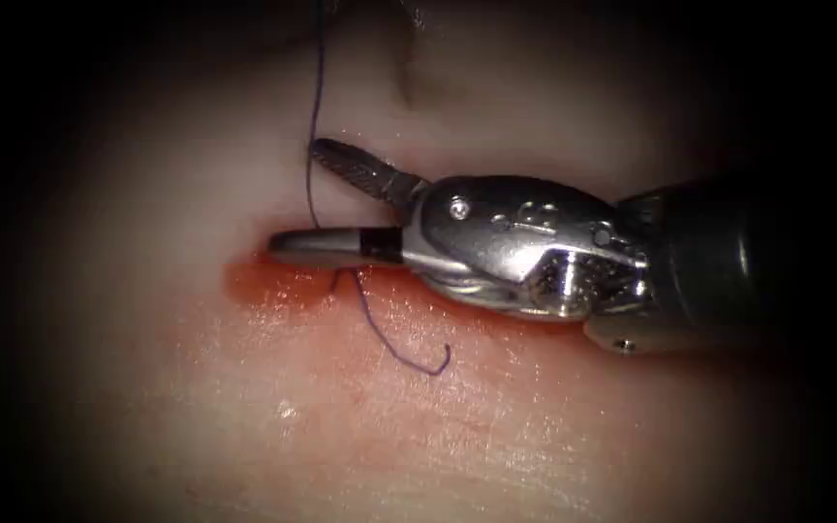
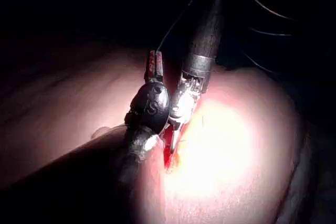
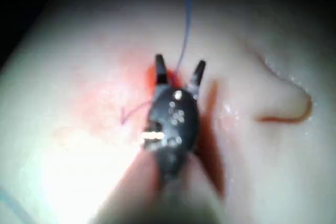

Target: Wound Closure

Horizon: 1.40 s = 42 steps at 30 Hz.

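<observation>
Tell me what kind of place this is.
Most likely a bench for surgical suturing practice. A wristed right tool with open jaws holding nothing straddles a purple thread that rises from a cut in pale tissue wet with red fluid. I see no needle.

My endoscope view is lit in the middle and falls away to black at every edge and corner, a heavy vignette. The light lands from the front: bright glints sit on the right hand [image 1: 326, 199] and its metal housing, and small wet sparkles on the tissue [image 1: 360, 426] below it. In my left wrist view a hot, blown-out patch washes over the tissue [image 2: 220, 150] beside the tools, with deep darkness all round. My right wrist view is soft and out of focus throughout; the thread [image 3: 185, 30] smears, and glare bleaches the tissue near the shaft.
</observation>
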Motion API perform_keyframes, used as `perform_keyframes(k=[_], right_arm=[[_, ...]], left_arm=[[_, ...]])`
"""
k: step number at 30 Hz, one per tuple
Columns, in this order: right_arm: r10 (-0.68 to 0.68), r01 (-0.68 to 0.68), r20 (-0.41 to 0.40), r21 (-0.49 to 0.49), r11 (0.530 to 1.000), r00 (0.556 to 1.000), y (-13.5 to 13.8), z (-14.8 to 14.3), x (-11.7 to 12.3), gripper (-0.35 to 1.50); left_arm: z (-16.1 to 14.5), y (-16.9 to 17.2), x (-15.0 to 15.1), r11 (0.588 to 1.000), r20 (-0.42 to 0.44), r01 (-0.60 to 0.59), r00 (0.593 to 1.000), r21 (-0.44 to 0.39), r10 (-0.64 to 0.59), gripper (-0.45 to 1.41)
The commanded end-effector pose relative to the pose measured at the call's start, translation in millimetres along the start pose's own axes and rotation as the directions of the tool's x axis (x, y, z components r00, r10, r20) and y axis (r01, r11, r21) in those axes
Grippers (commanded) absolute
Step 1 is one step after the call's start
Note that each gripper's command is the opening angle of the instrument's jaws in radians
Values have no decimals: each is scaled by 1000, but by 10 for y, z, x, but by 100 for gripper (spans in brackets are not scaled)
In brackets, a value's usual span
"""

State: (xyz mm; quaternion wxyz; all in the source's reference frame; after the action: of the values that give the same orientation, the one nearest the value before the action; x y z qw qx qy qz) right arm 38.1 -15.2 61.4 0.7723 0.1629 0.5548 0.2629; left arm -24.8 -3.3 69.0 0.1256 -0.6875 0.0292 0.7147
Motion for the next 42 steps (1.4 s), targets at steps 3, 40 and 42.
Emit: perform_keyframes(k=[3,40,42], right_arm=[[-2,2,1,18,1000,1000,-7,16,-7,136],[-84,85,-36,27,996,996,-16,18,7,37],[-81,78,-56,-54,995,995,-16,21,8,148]], left_arm=[[7,6,-3,1000,2,3,1000,3,-3,-45],[7,18,21,999,-23,16,1000,-31,-16,-45],[3,17,22,999,-18,17,1000,-28,-18,-45]])
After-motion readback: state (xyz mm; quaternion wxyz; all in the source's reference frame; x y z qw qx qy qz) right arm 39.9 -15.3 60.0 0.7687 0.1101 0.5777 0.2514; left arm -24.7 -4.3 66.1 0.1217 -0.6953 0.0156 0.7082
